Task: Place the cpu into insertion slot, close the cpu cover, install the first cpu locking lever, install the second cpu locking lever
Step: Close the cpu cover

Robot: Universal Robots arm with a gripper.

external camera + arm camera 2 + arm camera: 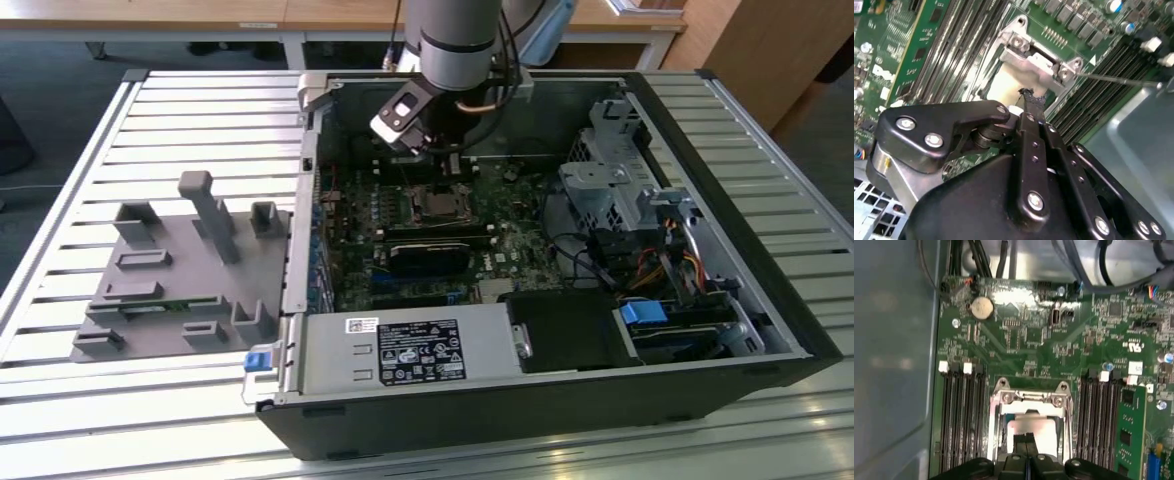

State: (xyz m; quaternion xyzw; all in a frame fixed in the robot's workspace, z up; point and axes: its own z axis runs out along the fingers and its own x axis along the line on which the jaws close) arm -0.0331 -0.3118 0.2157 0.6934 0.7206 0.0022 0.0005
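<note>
The black-fingered gripper point(1026, 436) has its fingers pressed together, with nothing visible between them. The tips stand directly over the cpu point(1041, 429), a small flat square chip with a pale silvery face. It lies in the square black-framed insertion slot point(1000, 435) on the green motherboard point(1019, 340). Contact between tips and chip cannot be determined. The cpu cover point(1030, 399), a thin metal frame, borders the chip.

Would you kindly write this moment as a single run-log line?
gripper: shut, tips over cpu | cpu cover: down around cpu | site: motherboard inside open case
</note>
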